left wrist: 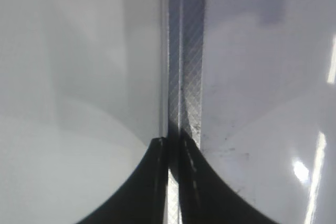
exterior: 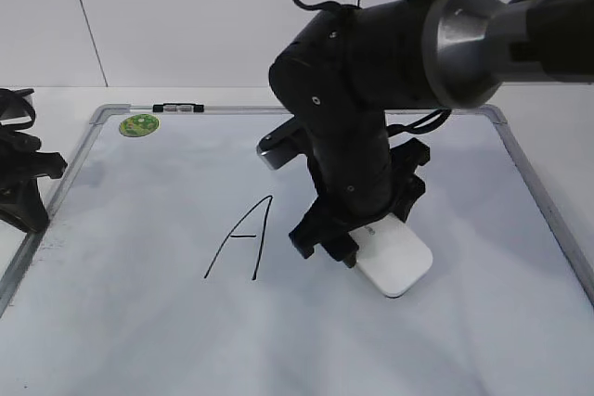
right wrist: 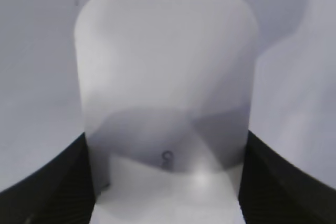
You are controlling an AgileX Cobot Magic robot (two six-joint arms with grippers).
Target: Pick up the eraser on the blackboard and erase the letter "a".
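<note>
The eraser [exterior: 396, 261] lies flat on the blackboard [exterior: 121, 257], right of the capital A [exterior: 243, 238], its long axis running out from the right pincer [right wrist: 167, 182]; that pincer's jaws bracket its near end, touching both sides; the lowercase "a" is not visible; the left pincer [left wrist: 173, 182], jaws together and empty, rests at the frame's left edge.

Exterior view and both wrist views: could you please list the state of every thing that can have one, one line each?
eraser: lying flat on the board, between the right gripper's fingers.
right gripper: shut on the eraser's sides.
left gripper: shut, empty, over the board's left frame.
blackboard: flat, capital "A" unerased; no small "a" visible.
green magnet: stuck at the top left corner.
</note>
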